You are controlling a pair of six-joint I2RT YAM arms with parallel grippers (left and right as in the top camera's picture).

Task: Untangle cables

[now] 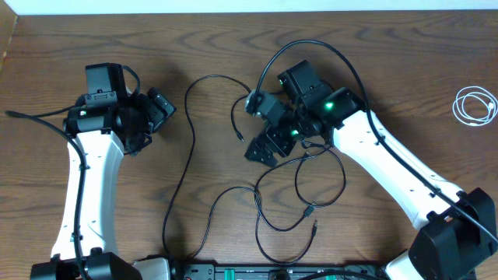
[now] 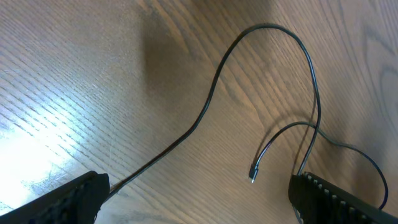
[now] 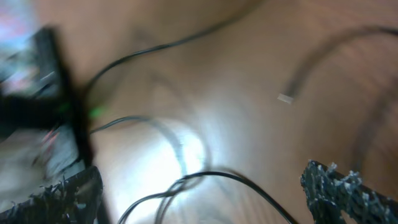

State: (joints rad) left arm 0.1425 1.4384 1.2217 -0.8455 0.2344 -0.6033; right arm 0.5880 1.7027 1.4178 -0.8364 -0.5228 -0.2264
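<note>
On the left of the table (image 1: 31,194), your left claw (image 1: 161,110) hung above the bare wood with its jaws spread wide and nothing between them. In its wrist view both fingers (image 2: 74,196) sat at the lower corners of the frame, well apart. A long black cord (image 1: 189,148) ran past just to the right of that claw, arching at the top and trailing down toward the near edge. In the left wrist view, that cord or one like it passed close by the left finger, though you could not tell from the view whether it touched. A small plug end (image 2: 252,177) lay free on the wood.

Near the middle, your right claw (image 1: 263,146) stood open too. Its wrist view was blurred, yet the two fingers (image 3: 345,190) showed far apart, gripping nothing, with dark cords lying on the wood under them. Just below and to the right of that claw lay the tangle of black cords (image 1: 303,194), several loops crossing one another.

At the far right, the white cord (image 1: 475,105) lay coiled by itself, well apart from the black ones.
</note>
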